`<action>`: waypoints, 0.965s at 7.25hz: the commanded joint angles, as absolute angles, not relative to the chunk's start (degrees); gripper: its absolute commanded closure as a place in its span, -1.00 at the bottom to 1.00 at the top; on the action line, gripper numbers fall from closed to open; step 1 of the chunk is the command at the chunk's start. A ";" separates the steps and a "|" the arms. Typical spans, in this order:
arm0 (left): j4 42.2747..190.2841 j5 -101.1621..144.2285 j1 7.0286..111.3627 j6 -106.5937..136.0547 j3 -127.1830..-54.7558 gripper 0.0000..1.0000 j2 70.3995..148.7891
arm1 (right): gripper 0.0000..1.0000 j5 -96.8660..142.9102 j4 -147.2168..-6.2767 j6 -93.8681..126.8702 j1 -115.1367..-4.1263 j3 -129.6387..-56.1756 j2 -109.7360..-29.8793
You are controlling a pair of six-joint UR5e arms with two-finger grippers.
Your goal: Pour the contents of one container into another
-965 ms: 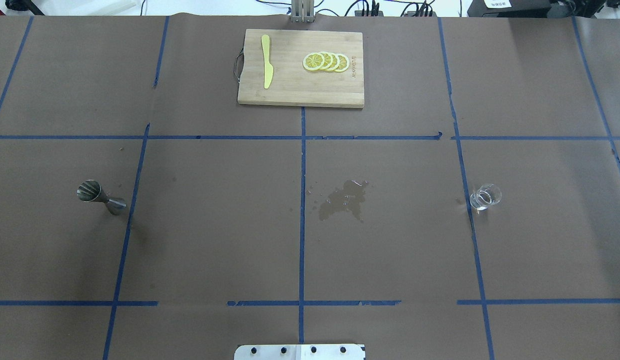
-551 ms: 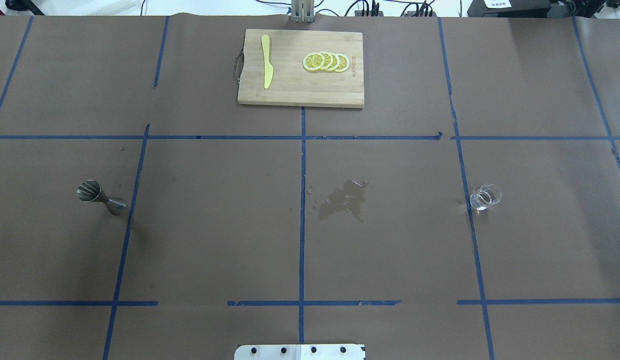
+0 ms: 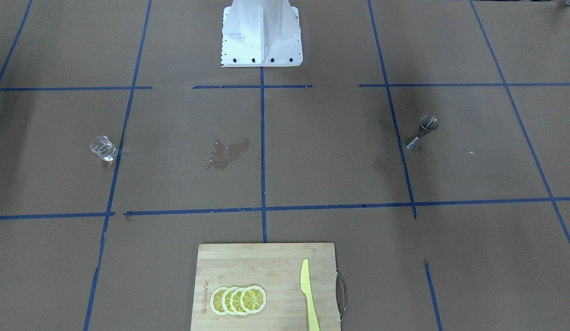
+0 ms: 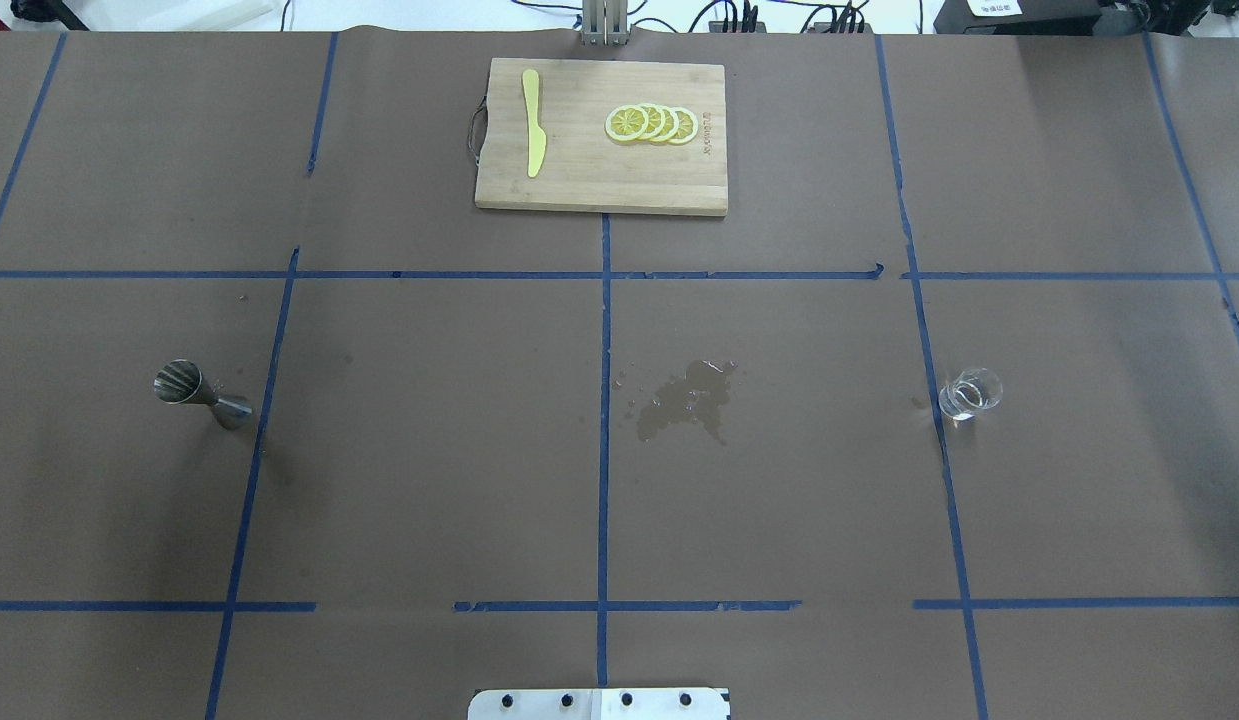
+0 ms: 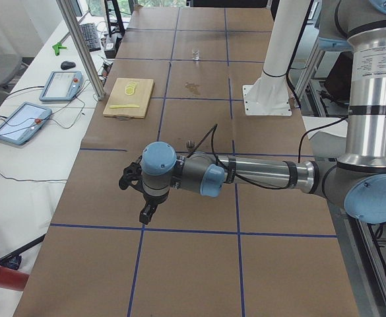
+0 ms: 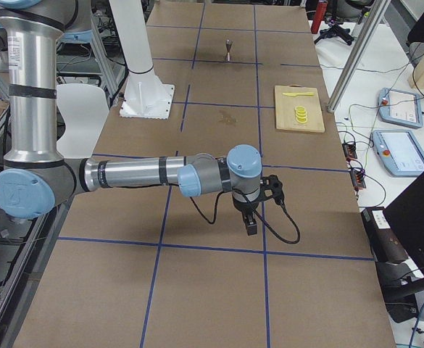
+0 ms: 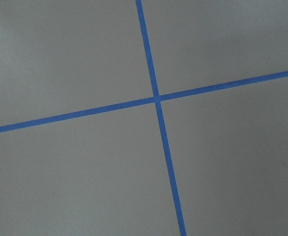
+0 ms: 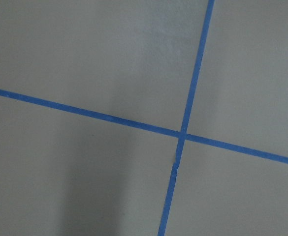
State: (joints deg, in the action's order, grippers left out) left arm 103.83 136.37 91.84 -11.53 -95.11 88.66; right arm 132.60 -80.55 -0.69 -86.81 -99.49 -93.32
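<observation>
The small clear glass cup (image 4: 969, 393) stands upright on the brown paper at the table's right, but at the left in the front-facing view (image 3: 103, 148). The steel hourglass jigger (image 4: 201, 394) stands upright at the table's left (image 3: 423, 132). Neither arm reaches into the overhead or front-facing views. My left gripper (image 5: 146, 212) hangs over bare paper beyond the jigger, toward the table's left end. My right gripper (image 6: 250, 226) hangs over bare paper toward the right end, far from the cup. I cannot tell whether either is open or shut. Both wrist views show only blue tape crossings.
A wet spill (image 4: 691, 398) darkens the paper near the table's middle. At the far edge lies a wooden cutting board (image 4: 599, 185) with lemon slices (image 4: 651, 123) and a yellow knife (image 4: 532, 135). The white robot base (image 3: 261, 32) stands at the near edge.
</observation>
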 commanded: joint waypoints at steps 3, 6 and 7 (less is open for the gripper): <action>121.46 137.28 91.85 -11.17 -93.78 -1.00 88.07 | -1.00 132.45 -78.31 -1.58 -86.84 -99.41 -94.22; 128.48 140.80 91.15 -4.68 -94.92 -1.00 88.24 | -1.00 132.19 -74.47 -3.86 -86.84 -99.23 -96.76; 129.19 140.80 89.58 1.17 -95.27 -1.00 88.24 | -1.00 132.19 -74.27 -4.04 -86.84 -99.40 -96.94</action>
